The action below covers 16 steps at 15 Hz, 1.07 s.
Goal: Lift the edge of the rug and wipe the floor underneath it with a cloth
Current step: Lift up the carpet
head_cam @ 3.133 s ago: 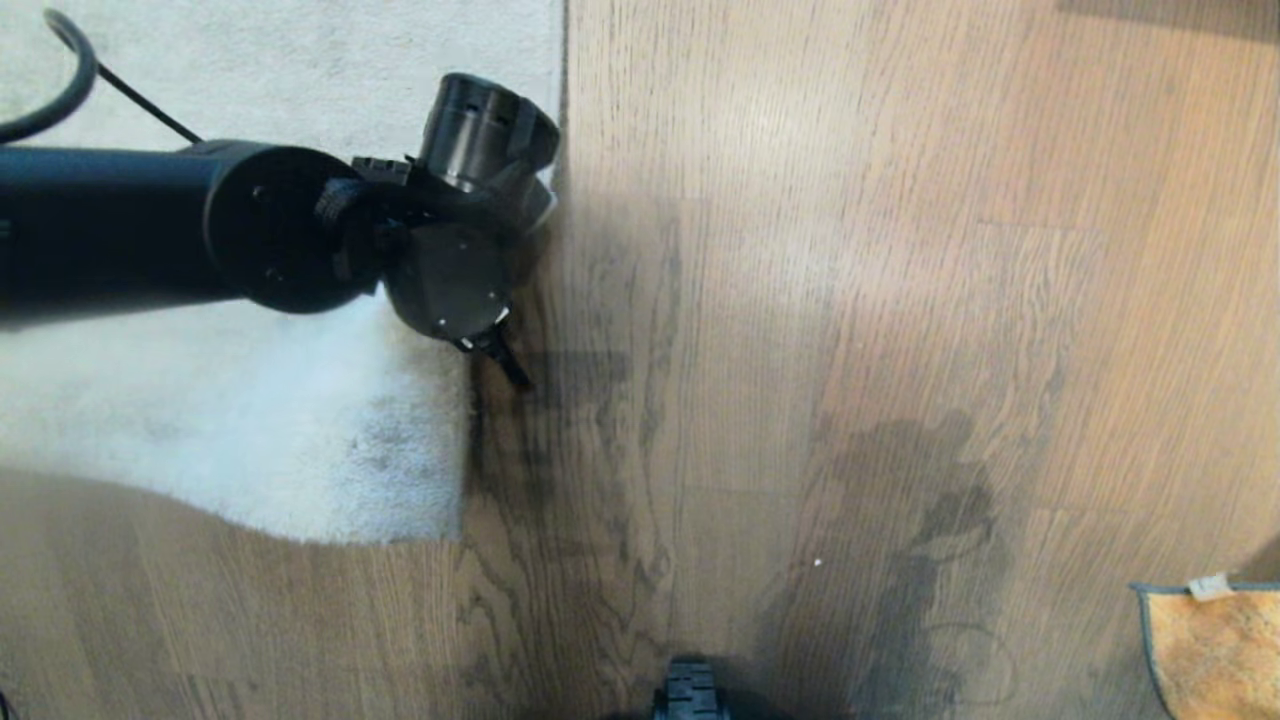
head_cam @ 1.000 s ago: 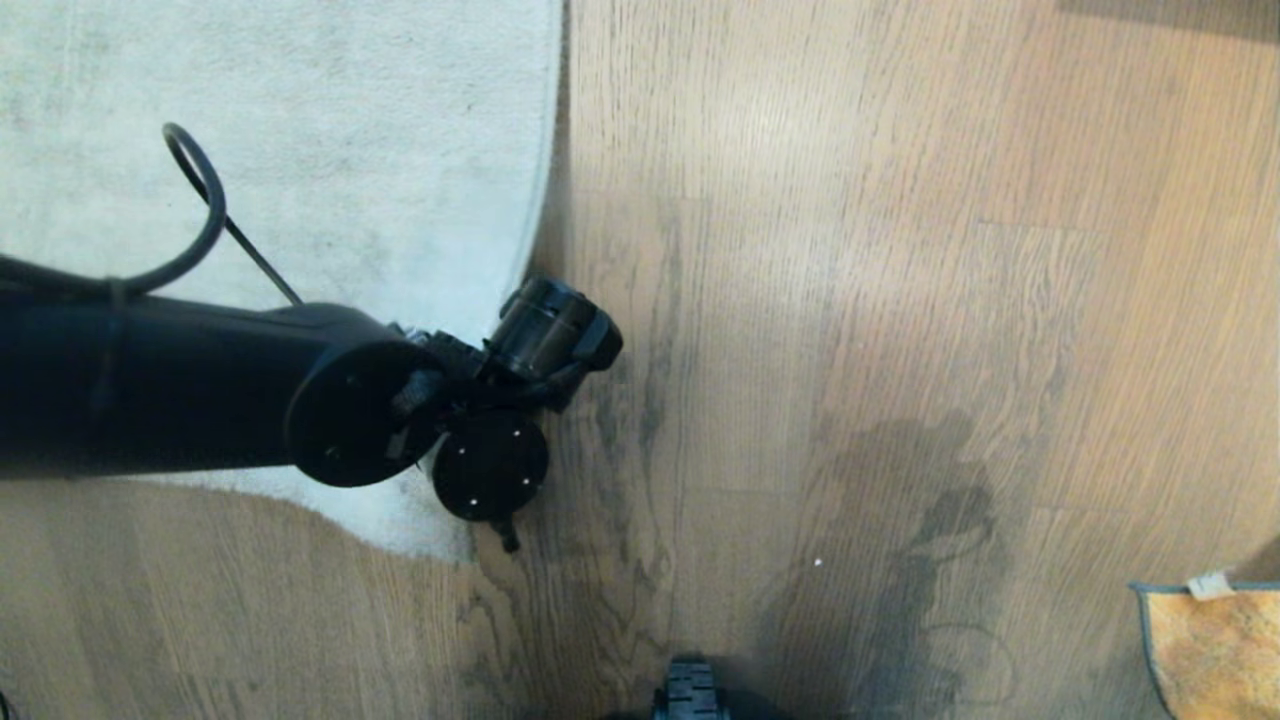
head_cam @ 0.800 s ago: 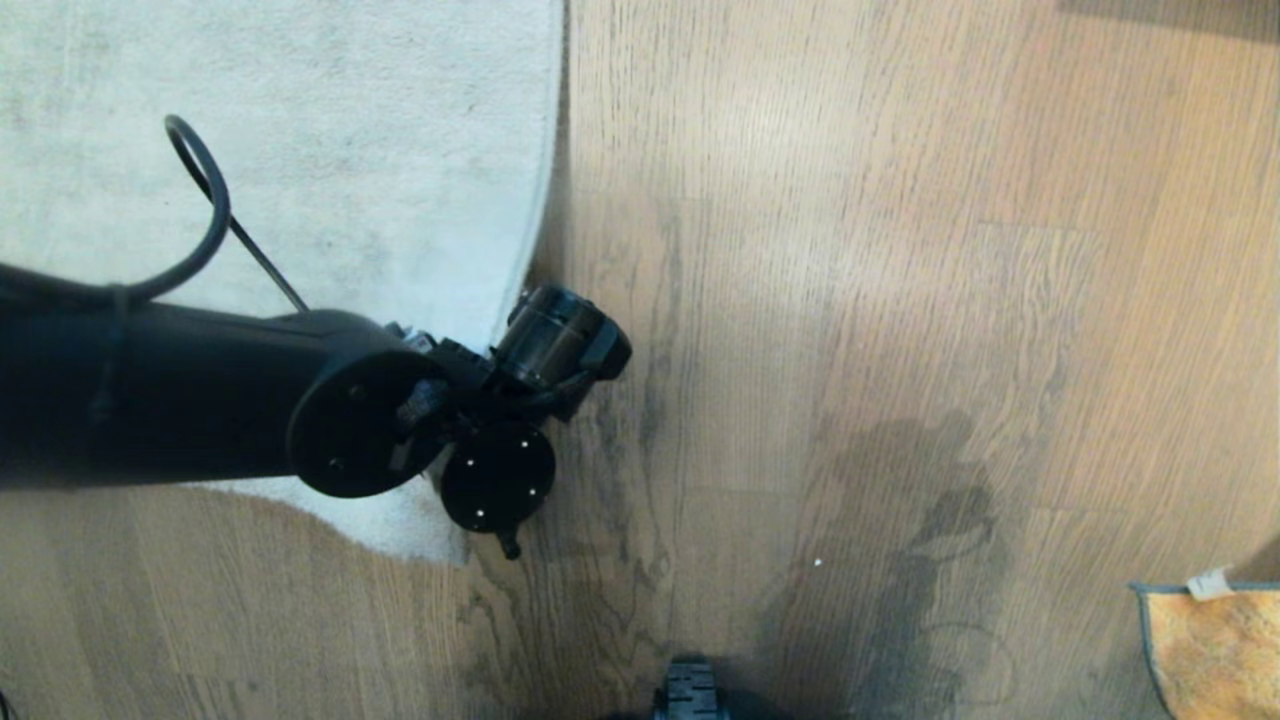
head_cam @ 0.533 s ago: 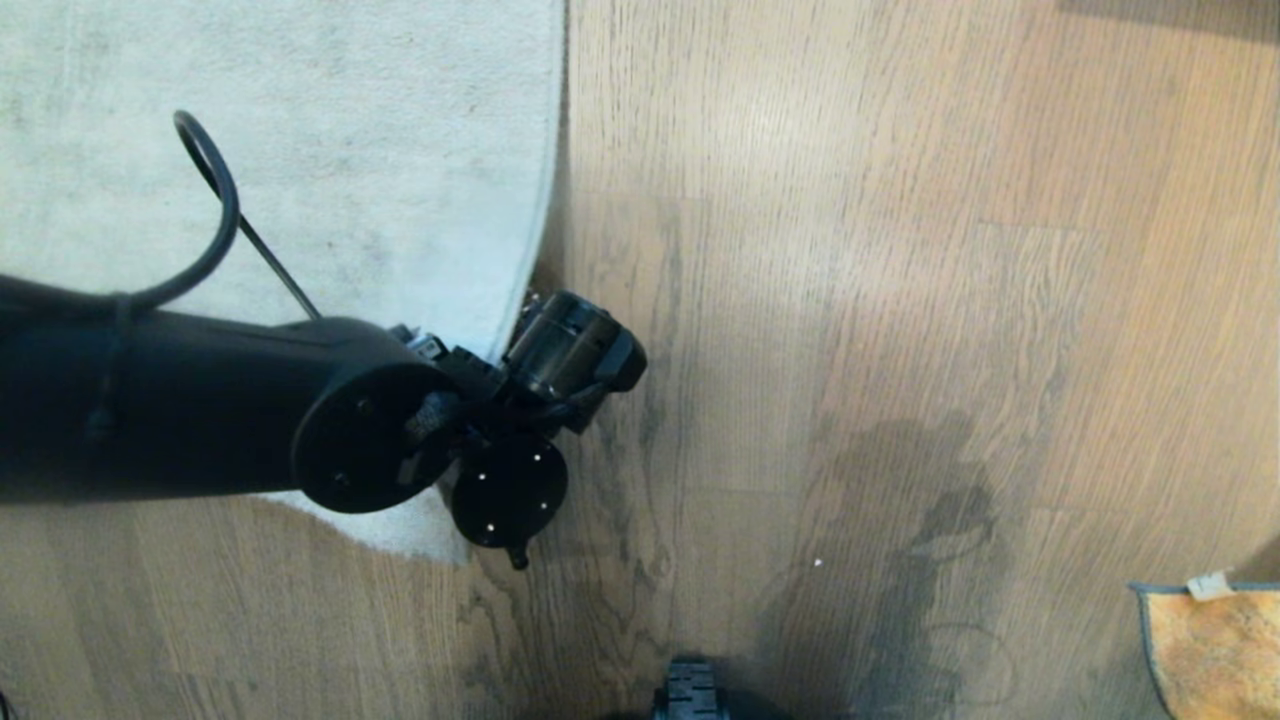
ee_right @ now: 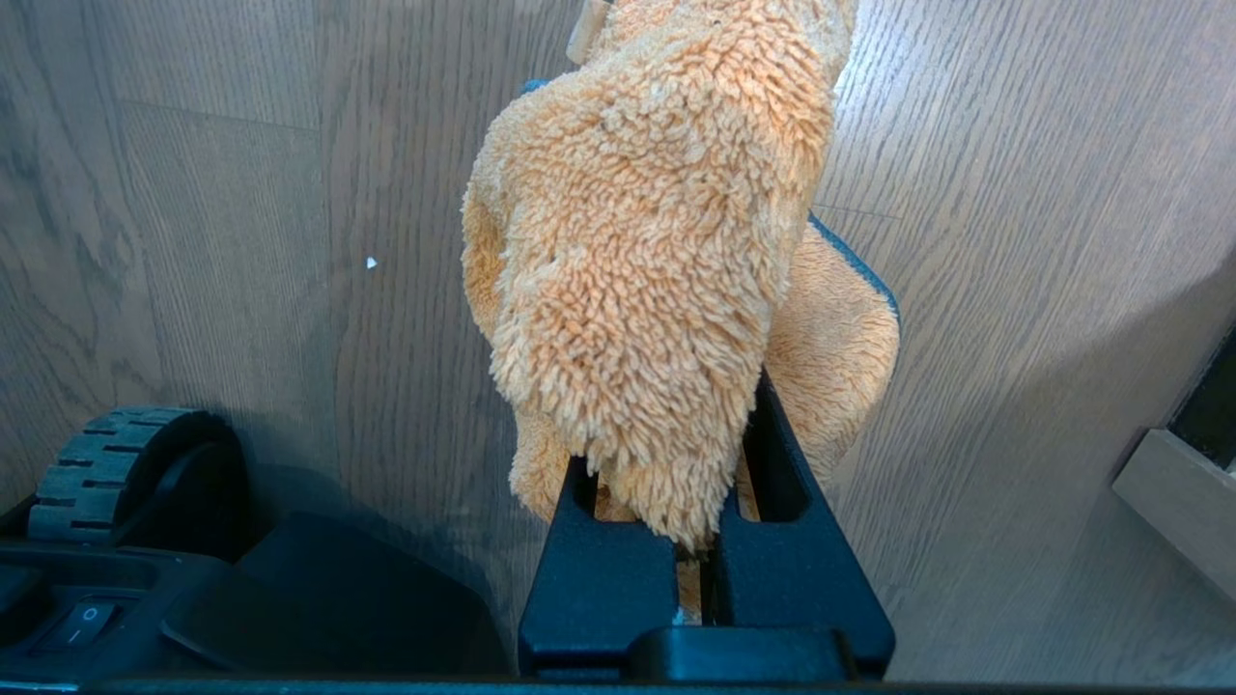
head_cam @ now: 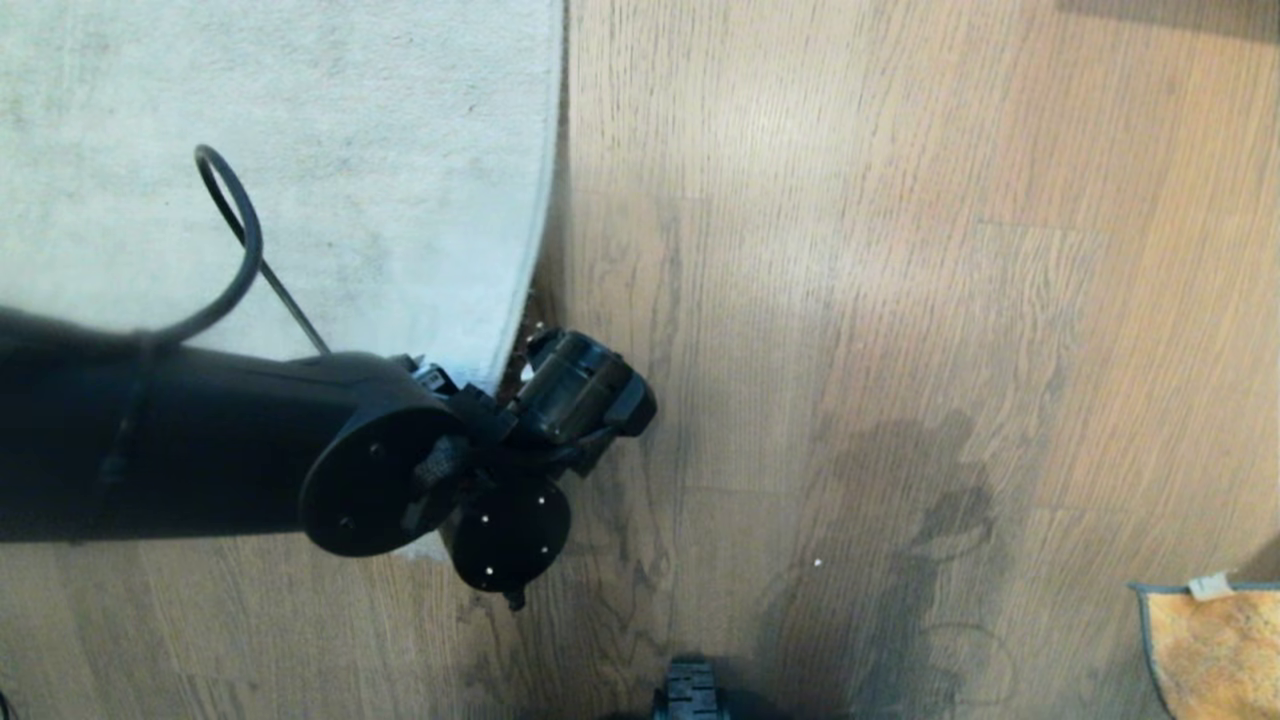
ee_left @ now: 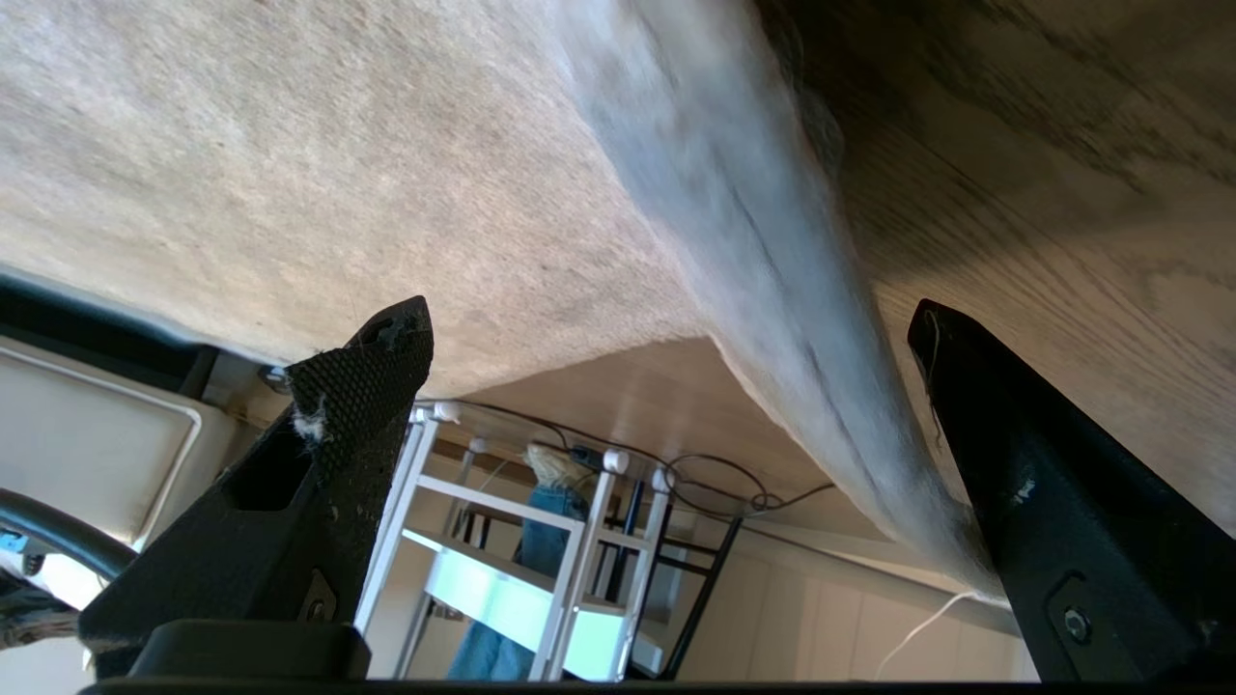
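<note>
The pale grey rug (head_cam: 300,150) fills the far left of the head view, and its rug edge (head_cam: 545,200) runs toward me beside the wood floor (head_cam: 850,250). My left wrist (head_cam: 575,395) hangs over the near end of that border, hiding the fingers there. In the left wrist view my left gripper (ee_left: 666,319) is open, with the rug edge (ee_left: 772,280) running between the fingers (ee_left: 367,386). My right gripper (ee_right: 695,463) is shut on the orange fuzzy cloth (ee_right: 647,241). Part of the cloth (head_cam: 1215,650) shows at the near right; the right arm is out of the head view.
A wheel of my base (head_cam: 690,695) sits at the near middle, also seen as the wheel (ee_right: 126,463). A dark shadow (head_cam: 900,520) lies on the planks. Beyond the rug stand a white shelf frame (ee_left: 502,541) and loose cables (ee_left: 715,473). A pale furniture edge (ee_right: 1178,502) is close to the right arm.
My left arm has swung nearer to me and slightly right along the rug's border, now covering its near corner. The cloth and the right arm have stayed put.
</note>
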Available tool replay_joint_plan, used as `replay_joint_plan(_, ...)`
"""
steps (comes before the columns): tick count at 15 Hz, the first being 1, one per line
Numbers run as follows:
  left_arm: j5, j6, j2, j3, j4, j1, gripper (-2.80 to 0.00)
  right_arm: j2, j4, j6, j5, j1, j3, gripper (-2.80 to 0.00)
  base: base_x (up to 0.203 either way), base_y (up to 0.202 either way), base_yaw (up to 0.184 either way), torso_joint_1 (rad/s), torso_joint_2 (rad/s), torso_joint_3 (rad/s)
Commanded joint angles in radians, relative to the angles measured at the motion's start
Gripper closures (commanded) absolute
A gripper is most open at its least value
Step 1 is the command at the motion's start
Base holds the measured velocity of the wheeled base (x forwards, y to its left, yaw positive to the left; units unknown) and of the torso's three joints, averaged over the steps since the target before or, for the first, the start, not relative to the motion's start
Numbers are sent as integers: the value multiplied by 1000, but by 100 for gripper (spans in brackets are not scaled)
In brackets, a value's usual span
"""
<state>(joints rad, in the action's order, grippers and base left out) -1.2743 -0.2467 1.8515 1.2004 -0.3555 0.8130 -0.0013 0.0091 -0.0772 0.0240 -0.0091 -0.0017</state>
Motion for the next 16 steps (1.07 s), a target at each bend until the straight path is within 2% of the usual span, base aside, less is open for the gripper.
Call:
replay_joint_plan(1, -8, 10, -2, -29, -3, 4, -280, 1, 0, -1, 1, 0, 0, 0, 0, 0, 0, 0, 0, 0)
replay_joint_plan(6, -3, 15, 11, -42, -2, -2, -280, 1, 0, -1, 1, 0, 0, 0, 0, 0, 0, 0, 0, 0)
replay_joint_plan(10, 0, 98, 58, -56, -2, -5, -280, 1, 0, -1, 1, 0, 0, 0, 0, 0, 0, 0, 0, 0)
replay_joint_plan(16, 1, 93, 68, -48, 0, -41, -280, 1, 0, -1, 1, 0, 0, 0, 0, 0, 0, 0, 0, 0)
